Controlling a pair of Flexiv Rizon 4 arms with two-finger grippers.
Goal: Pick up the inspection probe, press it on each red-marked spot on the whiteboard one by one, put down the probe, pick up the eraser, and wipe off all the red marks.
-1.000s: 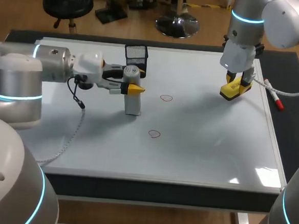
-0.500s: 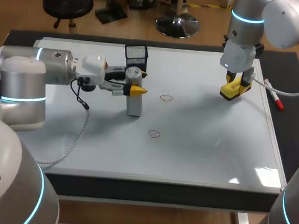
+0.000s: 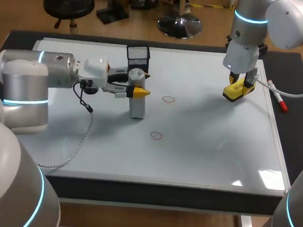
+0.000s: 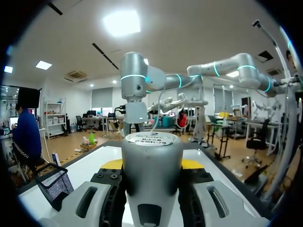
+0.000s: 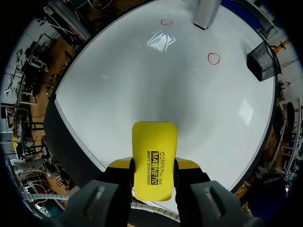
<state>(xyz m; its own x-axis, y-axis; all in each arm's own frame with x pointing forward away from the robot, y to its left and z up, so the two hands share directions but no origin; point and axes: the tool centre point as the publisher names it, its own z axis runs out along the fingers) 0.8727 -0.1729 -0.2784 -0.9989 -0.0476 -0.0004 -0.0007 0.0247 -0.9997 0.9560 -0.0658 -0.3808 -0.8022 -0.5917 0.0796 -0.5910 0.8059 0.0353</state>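
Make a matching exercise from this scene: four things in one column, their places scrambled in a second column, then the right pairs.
Things:
1. inspection probe
2. eraser
3. wire basket
4. marker pen

Places:
A. off the whiteboard, beside its right edge
B. between the fingers of the left gripper
C. at the whiteboard's far edge
D. between the fingers of the right gripper

Pairs: 1-B, 2-D, 3-C, 4-A

We see bright, even light from overhead; glare patches sit on the whiteboard, and soft shadows spread across it.
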